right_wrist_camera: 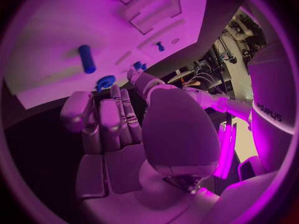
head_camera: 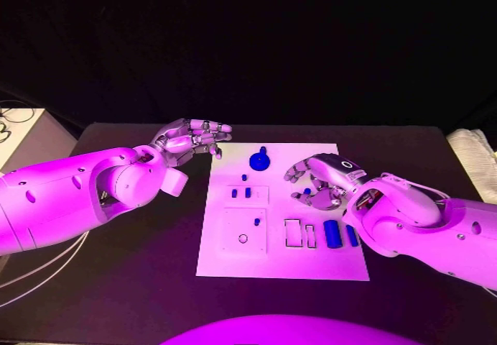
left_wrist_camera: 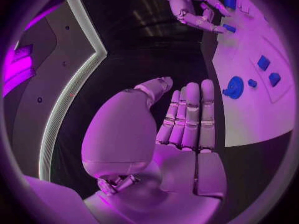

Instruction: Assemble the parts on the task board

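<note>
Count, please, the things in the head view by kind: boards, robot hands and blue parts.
task board: 1
hands: 2, the left hand and the right hand
blue parts: 8 that show; the right hand may hide more
Total: 11

Strong magenta wash over everything I see. Task board (head_camera: 285, 251) brightest surface in head view, near glare; black table (head_camera: 135, 287) and background swallow light, very dim. My arms pick up soft pink sheen, no hard shadows. Wrist views: heavy fisheye bending, board edges curve, dark vignette ring round circle. Bright glowing strip in left wrist view. Mild softness toward rims.
</note>
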